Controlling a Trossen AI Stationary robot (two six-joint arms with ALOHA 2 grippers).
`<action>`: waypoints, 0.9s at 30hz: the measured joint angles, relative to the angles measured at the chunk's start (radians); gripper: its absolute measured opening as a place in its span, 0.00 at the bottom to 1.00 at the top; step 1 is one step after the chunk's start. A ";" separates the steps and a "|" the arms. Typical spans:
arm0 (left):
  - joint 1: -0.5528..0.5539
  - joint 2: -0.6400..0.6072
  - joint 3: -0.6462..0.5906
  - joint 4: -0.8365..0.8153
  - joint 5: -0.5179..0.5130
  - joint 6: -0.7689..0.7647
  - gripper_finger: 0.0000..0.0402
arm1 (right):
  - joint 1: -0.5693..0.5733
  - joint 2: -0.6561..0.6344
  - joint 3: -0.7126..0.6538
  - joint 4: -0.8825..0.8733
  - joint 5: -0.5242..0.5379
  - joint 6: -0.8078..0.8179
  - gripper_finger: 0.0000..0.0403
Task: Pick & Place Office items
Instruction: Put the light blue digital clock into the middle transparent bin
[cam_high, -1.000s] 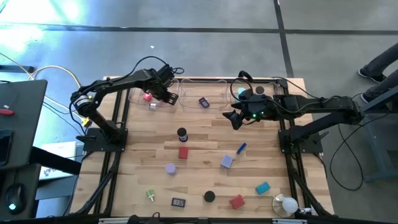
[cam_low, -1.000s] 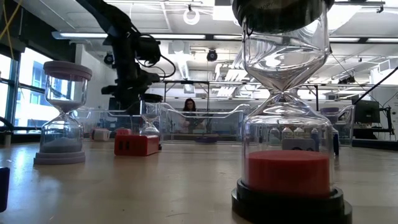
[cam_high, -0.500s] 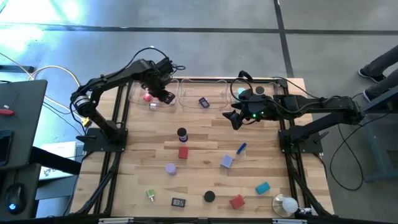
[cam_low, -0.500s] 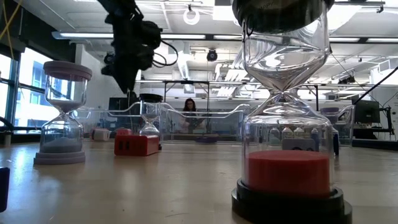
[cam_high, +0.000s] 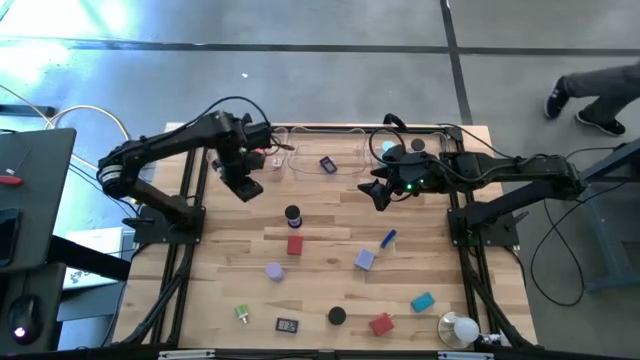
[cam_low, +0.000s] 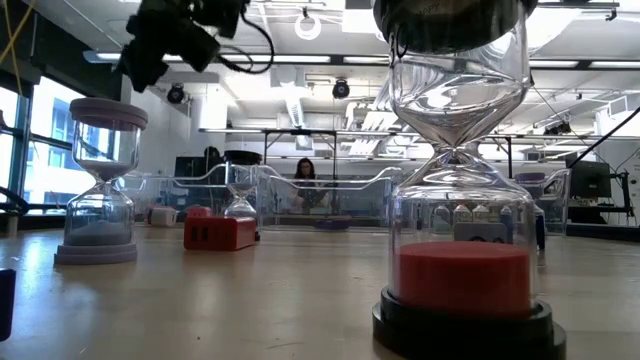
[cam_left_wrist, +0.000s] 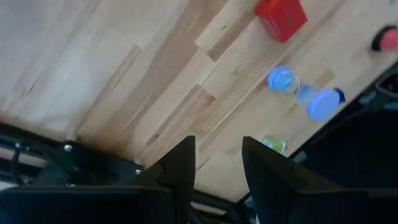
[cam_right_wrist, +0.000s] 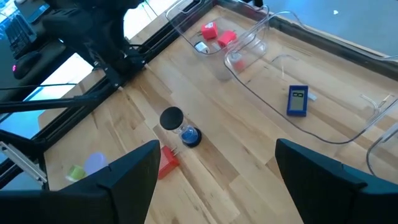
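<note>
The office items lie scattered on the wooden table: a black-capped hourglass (cam_high: 292, 214), a red block (cam_high: 294, 245), a lavender hourglass (cam_high: 274, 270), a blue stick (cam_high: 388, 238), a lavender block (cam_high: 365, 260), a teal piece (cam_high: 422, 301) and a second black-capped hourglass (cam_high: 337, 316). My left gripper (cam_high: 245, 188) hangs open and empty (cam_left_wrist: 217, 168) above the table's far left, pointing steeply down. My right gripper (cam_high: 376, 195) hovers wide open (cam_right_wrist: 214, 186) over the far middle, holding nothing.
Three clear trays line the far edge; the left tray (cam_right_wrist: 245, 46) holds red and pink pieces (cam_right_wrist: 209, 30), the middle one a blue timer (cam_high: 328, 165). A white bulb (cam_high: 460, 328) sits at the near right corner. A person's legs (cam_high: 590, 100) pass beyond the table's right.
My left gripper has risen out of the far-left tray and swung toward the table's near and left side, tipping to point more steeply down. Its fingers keep the same gap. My right arm has kept still.
</note>
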 joint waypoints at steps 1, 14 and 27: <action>-0.023 -0.013 0.000 -0.002 -0.016 -0.040 0.32 | 0.000 0.000 0.000 0.000 0.000 -0.001 0.76; -0.271 -0.046 0.000 -0.005 -0.172 -0.292 0.32 | 0.000 0.000 0.000 0.001 0.001 -0.059 0.76; -0.450 -0.046 0.000 -0.005 -0.245 -0.311 0.69 | 0.020 0.000 0.000 0.001 0.002 -0.074 0.76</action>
